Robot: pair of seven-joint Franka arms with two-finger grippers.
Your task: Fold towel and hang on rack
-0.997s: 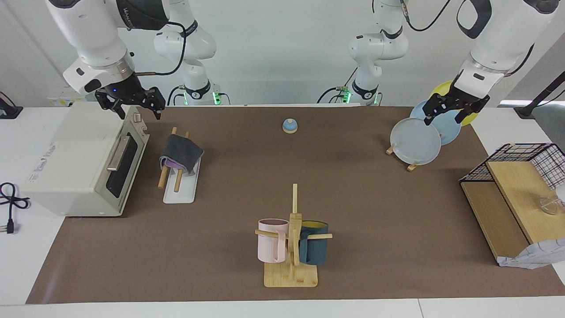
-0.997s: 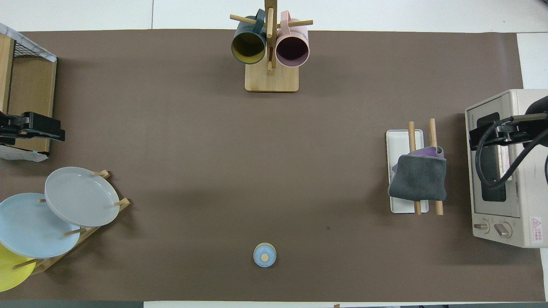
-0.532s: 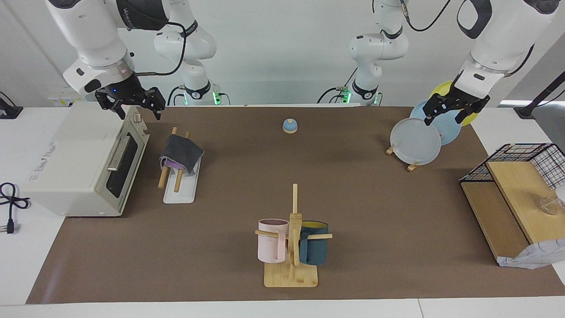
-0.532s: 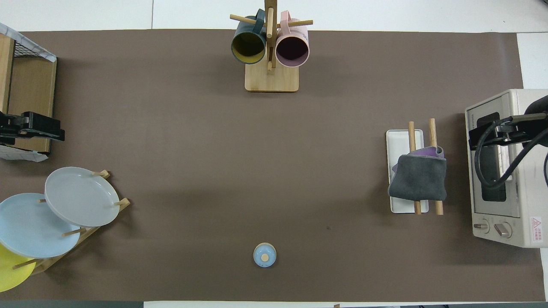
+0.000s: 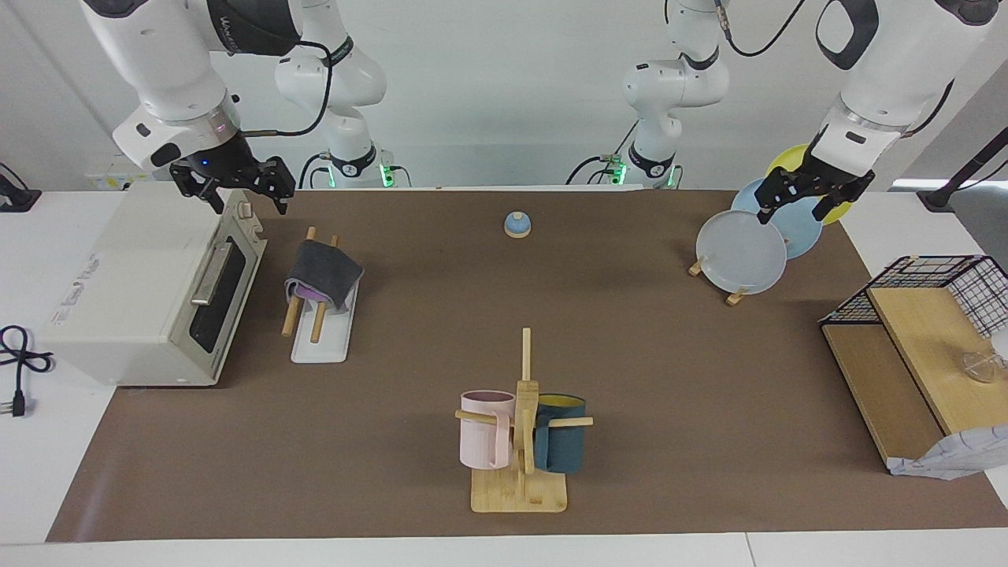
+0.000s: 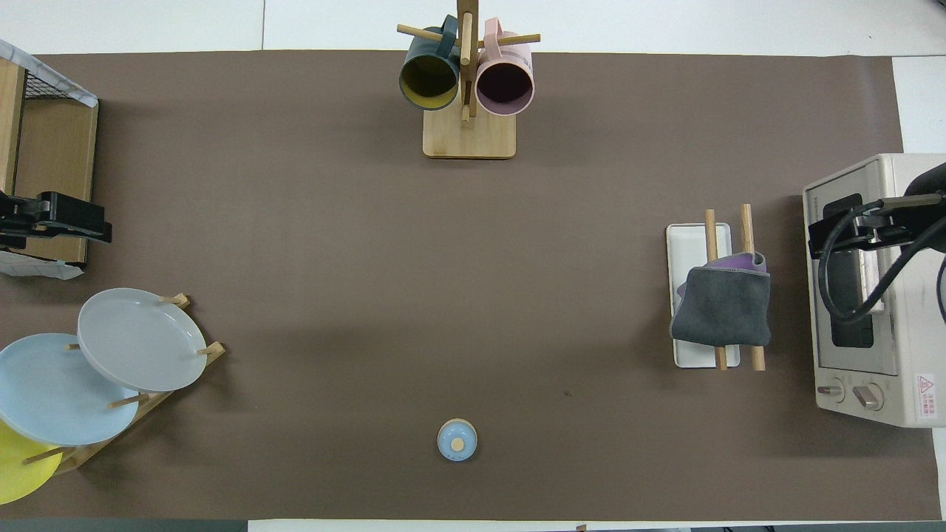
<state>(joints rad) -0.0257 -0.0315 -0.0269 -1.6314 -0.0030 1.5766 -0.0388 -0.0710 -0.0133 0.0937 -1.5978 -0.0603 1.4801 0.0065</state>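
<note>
the towel [image 5: 323,279] lies folded, grey face out with a purple edge showing, draped over both rods of the rack [image 5: 319,342], toward the right arm's end of the counter [image 5: 630,331] and just beside the oven [image 5: 150,291]; it sits on the part of the rods nearer to the robots, so the rod ends farther from the robots stay bare, and the fold hangs down on either side, which judged from this keeps the cloth from sliding off. the task therefore appears complete or nearly so. the right tool [image 5: 235,185] hangs in the air over the top edge of the oven, clear of the towel, its fingers spread and released, holding nothing; the right arm comes down steeply from above with the wrist bent toward the rack, a pose that reads as drawn back from the hanging. the left tool [image 5: 815,193] waits over the stand of plates [image 5: 744,252] at the left arm's end of the counter, also released and empty, its fingers pointing down. a mug tree [image 5: 520,425] stands mid-counter, farther from the robots, and a small blue bell [image 5: 517,224] sits nearer to them; neither touches the rack.
</note>
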